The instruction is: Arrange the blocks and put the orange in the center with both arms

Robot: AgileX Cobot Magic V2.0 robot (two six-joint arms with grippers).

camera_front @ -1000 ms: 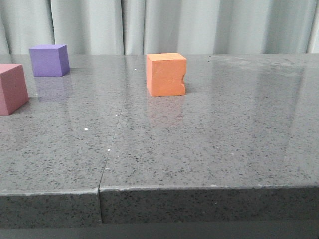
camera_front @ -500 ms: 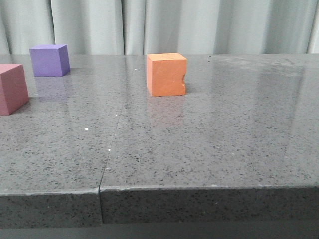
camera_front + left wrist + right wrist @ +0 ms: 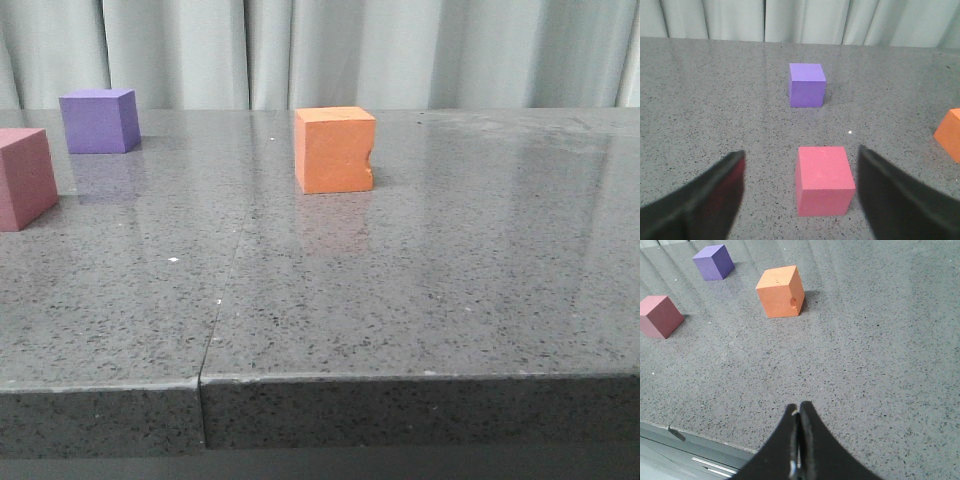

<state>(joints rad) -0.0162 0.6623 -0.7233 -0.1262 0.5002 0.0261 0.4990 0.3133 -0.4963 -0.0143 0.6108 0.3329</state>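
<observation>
**Three cubes unmoved; left arm lined up on the pink-red one**

Three cubes rest on the table (image 3: 420, 290), all where they stood a second ago: nothing in the front view has shifted, so the arranging has probably not begun. The orange cube (image 3: 334, 150) sits near the table's middle, notch on its right edge. The purple cube (image 3: 97, 121) lies far left at the back, and the pink-red cube (image 3: 25, 178) nearer, cut by the frame's left edge. The left gripper (image 3: 801, 200) is spread wide, its fingers (image 3: 715, 195) flanking the pink-red cube without touching it; a grasp there looks the likely next step. The right gripper (image 3: 799, 440) hangs near the front edge, fingertips pressed together and empty, well apart from the orange cube. The grey speckled stone top is glossy, with a seam (image 3: 222, 300) running front to back. Pale curtains (image 3: 320, 50) close the background.
</observation>
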